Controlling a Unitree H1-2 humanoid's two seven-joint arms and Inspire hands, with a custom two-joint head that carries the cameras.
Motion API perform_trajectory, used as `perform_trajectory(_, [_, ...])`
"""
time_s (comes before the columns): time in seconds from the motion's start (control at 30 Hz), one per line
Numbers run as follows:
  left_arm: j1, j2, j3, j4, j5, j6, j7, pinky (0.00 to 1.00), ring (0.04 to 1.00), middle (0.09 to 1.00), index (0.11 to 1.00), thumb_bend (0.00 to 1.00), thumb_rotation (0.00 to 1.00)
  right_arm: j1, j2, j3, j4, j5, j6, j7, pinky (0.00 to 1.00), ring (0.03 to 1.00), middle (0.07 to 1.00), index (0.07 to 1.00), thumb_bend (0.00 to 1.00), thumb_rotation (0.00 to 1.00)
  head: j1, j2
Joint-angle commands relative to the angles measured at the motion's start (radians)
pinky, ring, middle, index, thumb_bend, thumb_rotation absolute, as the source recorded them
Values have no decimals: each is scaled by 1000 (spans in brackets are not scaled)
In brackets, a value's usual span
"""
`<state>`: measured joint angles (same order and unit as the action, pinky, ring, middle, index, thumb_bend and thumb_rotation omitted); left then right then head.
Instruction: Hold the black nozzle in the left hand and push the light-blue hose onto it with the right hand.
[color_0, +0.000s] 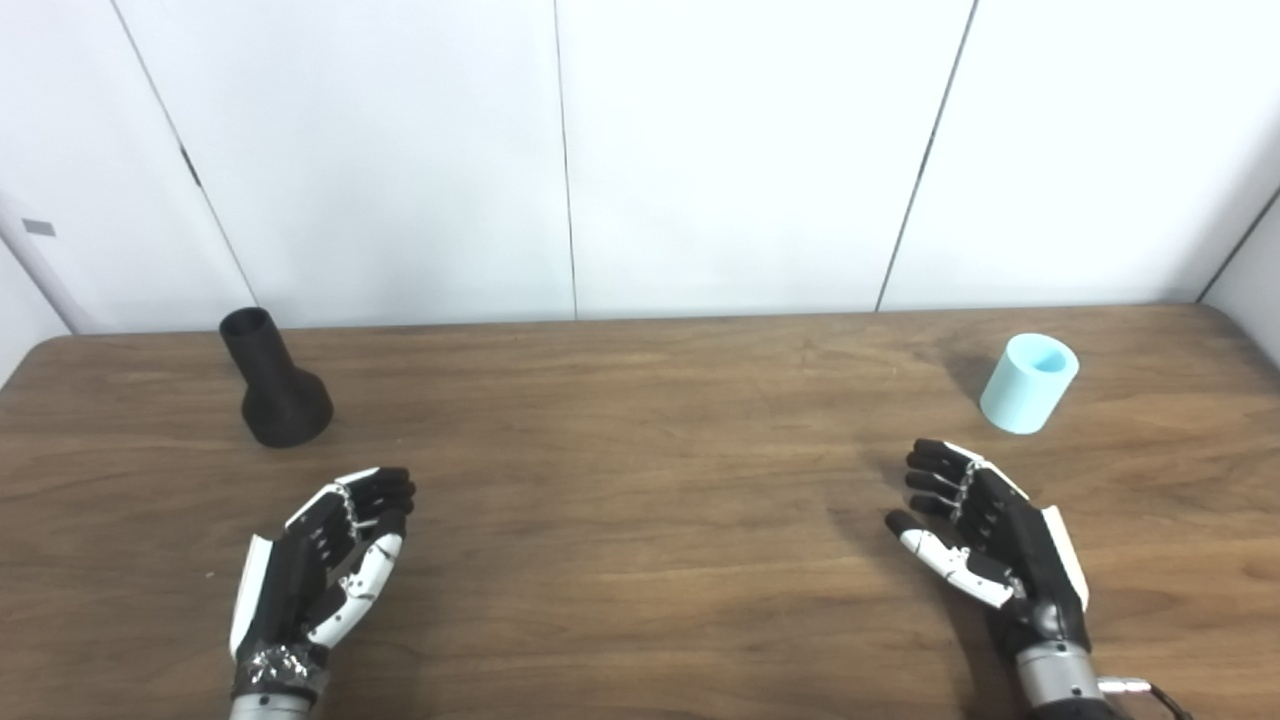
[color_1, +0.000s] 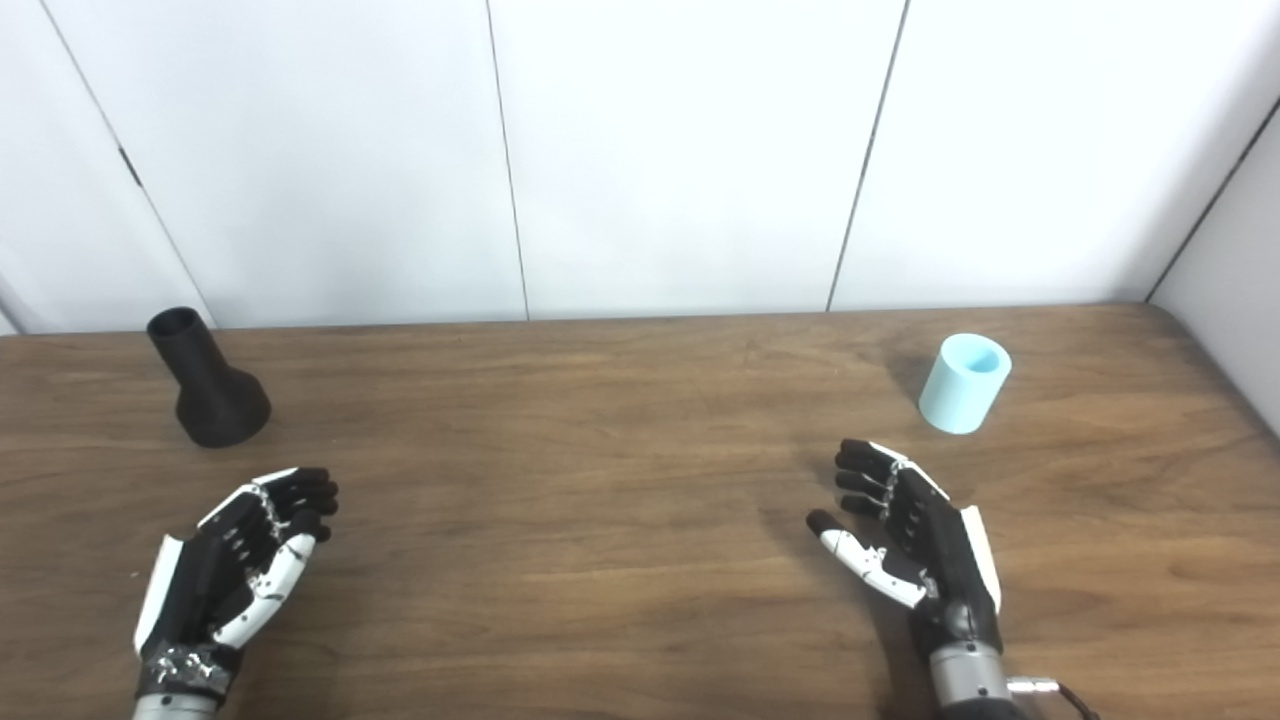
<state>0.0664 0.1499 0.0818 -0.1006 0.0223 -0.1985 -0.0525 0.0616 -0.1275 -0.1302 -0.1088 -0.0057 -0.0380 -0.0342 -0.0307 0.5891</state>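
The black nozzle (color_0: 273, 380) stands upright on its wide base at the far left of the wooden table (color_0: 640, 480), narrow neck pointing up. A short light-blue hose piece (color_0: 1029, 383) stands on end at the far right, its open mouth upward. My left hand (color_0: 325, 560) hovers open, palm inward, a little nearer than the nozzle and apart from it. Over on the other side my right hand (color_0: 985, 535) is open too, thumb spread, just short of the hose and to its left. Neither hand holds anything.
White wall panels (color_0: 640, 150) rise right behind the table's far edge. A bare stretch of wood lies between the two hands. A thin cable (color_0: 1150, 690) trails from the right wrist.
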Motion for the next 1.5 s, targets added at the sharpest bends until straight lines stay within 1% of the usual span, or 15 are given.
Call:
perform_trajectory(0.0, [12, -7, -2, 16, -13, -17, 3, 597, 677, 694, 681, 266, 273, -8, -15, 1, -18, 1, -13, 11, 670, 730, 740, 713, 334, 61, -1, 0])
perform_trajectory(0.23, [16, -5, 0, 12, -11, -24, 4, 589, 671, 689, 678, 267, 298, -3, -10, 2, -28, 3, -7, 10, 671, 731, 742, 716, 333, 38, -1, 3])
perform_trajectory(0.4, [20, -7, 4, 6, -24, -18, 4, 588, 670, 688, 676, 262, 271, 2, -9, 4, -35, 4, -9, 12, 669, 730, 742, 718, 331, 44, 3, 3])
perform_trajectory(0.57, [20, -7, 30, -2, -43, 0, 19, 592, 681, 706, 694, 293, 198, 3, -12, 1, -28, 7, -17, 12, 670, 732, 742, 717, 332, 60, 16, 1])
perform_trajectory(0.67, [18, -11, 61, -22, -32, 20, 51, 585, 673, 700, 688, 365, 202, 4, -16, -4, -26, 10, -14, 12, 671, 735, 744, 716, 327, 51, 33, -1])
perform_trajectory(0.73, [16, -12, 75, -35, -26, 32, 64, 582, 661, 689, 668, 454, 223, 5, -21, -8, -21, 15, -14, 14, 683, 743, 751, 723, 323, 11, 40, -1])
perform_trajectory(0.77, [16, -10, 86, -45, -18, 42, 76, 581, 659, 687, 664, 470, 228, 7, -25, -10, -23, 16, -13, 16, 685, 745, 753, 725, 322, 5, 52, -2])
perform_trajectory(0.83, [19, -5, 103, -57, 6, 46, 94, 574, 650, 674, 641, 602, 257, 11, -33, -14, -25, 18, -11, 19, 687, 749, 757, 729, 318, 1, 66, -1])
perform_trajectory(0.93, [22, 8, 131, -64, 31, 54, 118, 565, 638, 665, 638, 665, 255, 10, -47, -28, -5, 42, -21, 26, 693, 751, 757, 731, 320, 0, 94, -1])
perform_trajectory(1.17, [19, 34, 191, -28, 48, 50, 155, 583, 661, 687, 672, 693, 240, -3, -95, -52, 49, 64, -51, 52, 714, 770, 777, 752, 311, 0, 178, 1])
perform_trajectory(1.23, [17, 35, 200, -16, 66, 47, 170, 576, 661, 688, 672, 732, 253, -8, -107, -59, 70, 73, -62, 60, 726, 780, 783, 760, 313, 0, 199, -1])
perform_trajectory(1.3, [14, 29, 205, -16, 69, 58, 180, 580, 666, 691, 675, 746, 255, -15, -120, -69, 94, 83, -71, 67, 737, 787, 789, 765, 313, 0, 260, -9])
perform_trajectory(1.33, [12, 29, 208, -16, 69, 63, 185, 592, 675, 698, 681, 746, 245, -18, -125, -73, 101, 86, -72, 69, 740, 790, 792, 769, 313, 0, 260, -9])
perform_trajectory(1.37, [9, 29, 207, -13, 77, 65, 191, 598, 680, 703, 687, 747, 240, -23, -132, -78, 112, 94, -75, 74, 728, 782, 787, 766, 314, 0, 302, -14])
perform_trajectory(1.47, [-6, 32, 204, 9, 85, 67, 198, 613, 693, 713, 695, 774, 237, -36, -149, -95, 138, 119, -84, 89, 705, 767, 776, 752, 318, 0, 360, -21])
